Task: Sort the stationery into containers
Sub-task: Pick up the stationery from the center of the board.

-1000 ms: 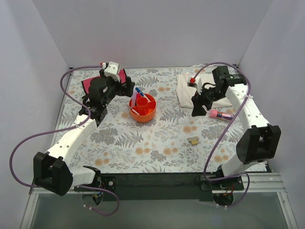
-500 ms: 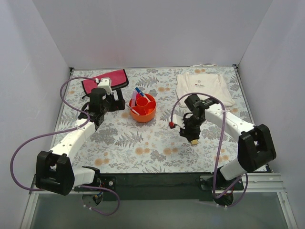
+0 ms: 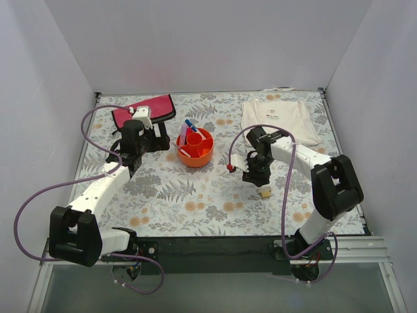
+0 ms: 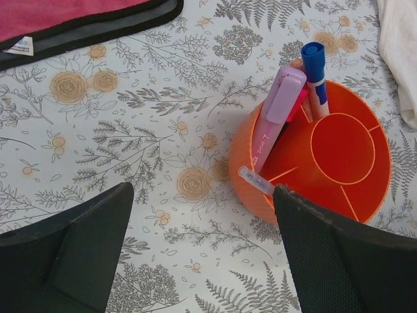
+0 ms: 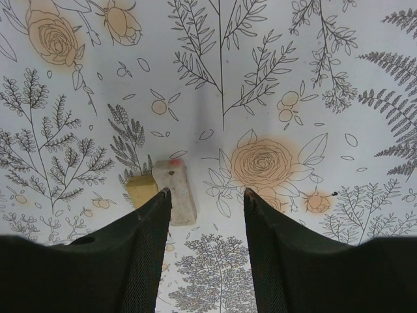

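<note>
The round orange-red tub [image 3: 195, 149] stands at the middle back. In the left wrist view the tub [image 4: 251, 147] holds a lilac highlighter [image 4: 277, 111], a blue-capped marker [image 4: 315, 65] and a pale marker [image 4: 255, 180] lying over its rim. My left gripper [image 4: 202, 189] is open and empty, just left of the tub, and it also shows in the top view [image 3: 159, 140]. My right gripper [image 5: 207, 192] is open low over the table. A small grey-white block [image 5: 174, 191] with a tan piece [image 5: 141, 189] lies at its left fingertip. In the top view the block [image 3: 264, 192] sits just below the right gripper [image 3: 256, 176].
A red-pink pouch with a black edge [image 3: 144, 109] lies at the back left, and it also shows in the left wrist view [image 4: 65, 19]. A white cloth [image 3: 280, 117] lies at the back right. White walls close in the floral table on three sides.
My right arm swung from the white cloth at the back right down to the middle, over the small block. My left arm came lower and a little toward the front.
</note>
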Robot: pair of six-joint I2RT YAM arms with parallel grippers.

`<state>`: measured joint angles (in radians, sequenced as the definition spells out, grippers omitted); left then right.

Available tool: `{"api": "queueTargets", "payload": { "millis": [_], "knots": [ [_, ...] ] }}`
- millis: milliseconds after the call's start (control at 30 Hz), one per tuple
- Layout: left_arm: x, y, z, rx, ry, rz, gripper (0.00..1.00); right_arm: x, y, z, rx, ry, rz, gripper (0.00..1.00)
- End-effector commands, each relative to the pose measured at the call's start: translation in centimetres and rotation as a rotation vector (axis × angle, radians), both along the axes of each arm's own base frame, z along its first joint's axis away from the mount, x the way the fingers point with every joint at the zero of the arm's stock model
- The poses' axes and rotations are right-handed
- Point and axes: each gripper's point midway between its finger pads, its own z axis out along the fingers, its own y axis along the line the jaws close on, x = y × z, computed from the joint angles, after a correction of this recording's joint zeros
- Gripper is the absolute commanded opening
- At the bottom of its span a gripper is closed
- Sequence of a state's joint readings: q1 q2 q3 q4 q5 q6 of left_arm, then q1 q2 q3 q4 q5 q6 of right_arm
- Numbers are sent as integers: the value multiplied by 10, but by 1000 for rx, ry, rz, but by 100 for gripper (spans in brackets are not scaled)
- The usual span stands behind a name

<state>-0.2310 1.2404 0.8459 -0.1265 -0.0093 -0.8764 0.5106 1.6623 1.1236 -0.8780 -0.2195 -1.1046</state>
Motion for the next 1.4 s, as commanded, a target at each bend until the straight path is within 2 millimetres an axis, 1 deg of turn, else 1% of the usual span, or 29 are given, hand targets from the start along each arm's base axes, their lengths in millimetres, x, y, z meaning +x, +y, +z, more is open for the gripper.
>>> {"api": "queueTargets", "payload": {
  "millis": [0, 167, 333, 667, 867, 900, 1000, 1033, 1067, 1167, 1267, 1300, 1333, 1367],
  "knots": [
    [7, 1, 12, 2, -41, -5, 86, 1, -5, -1, -16, -29, 14, 54],
    [8, 1, 8, -3, -35, -1, 86, -8, -5, 0, 2, -18, 20, 54],
    [10, 1, 7, -3, -35, 0, 86, -15, -6, -4, -7, -7, 29, 54],
    [8, 4, 8, 2, -41, 2, 86, -23, 4, -9, 0, 4, 48, 54],
    [7, 6, 6, 6, -37, 5, 86, -27, -2, -19, -33, 3, 52, 53],
    [7, 6, 6, 7, -37, 5, 86, -29, -6, -22, -46, 3, 50, 52],
    [7, 7, 5, 4, -36, 9, 86, -28, -9, -25, -58, -17, 44, 52],
    [6, 3, 6, -9, -35, -15, 86, -28, -9, -26, -60, -21, 40, 52],
    [6, 2, 5, -10, -33, -16, 86, -26, -10, -26, -63, -28, 34, 51],
    [6, 1, 5, -18, -32, -18, 86, -19, -9, -29, -67, -55, 14, 44],
    [7, 1, 4, -20, -30, -21, 86, -13, -5, -29, -67, -65, 6, 29],
    [7, 0, 5, -19, -31, -24, 86, -11, -4, -29, -65, -68, 6, 20],
    [8, 0, 6, -19, -36, -22, 86, -10, -3, -27, -62, -69, 0, 16],
    [8, 1, 6, -20, -34, -20, 86, -2, 3, -18, -45, -91, -7, 12]
  ]
}}
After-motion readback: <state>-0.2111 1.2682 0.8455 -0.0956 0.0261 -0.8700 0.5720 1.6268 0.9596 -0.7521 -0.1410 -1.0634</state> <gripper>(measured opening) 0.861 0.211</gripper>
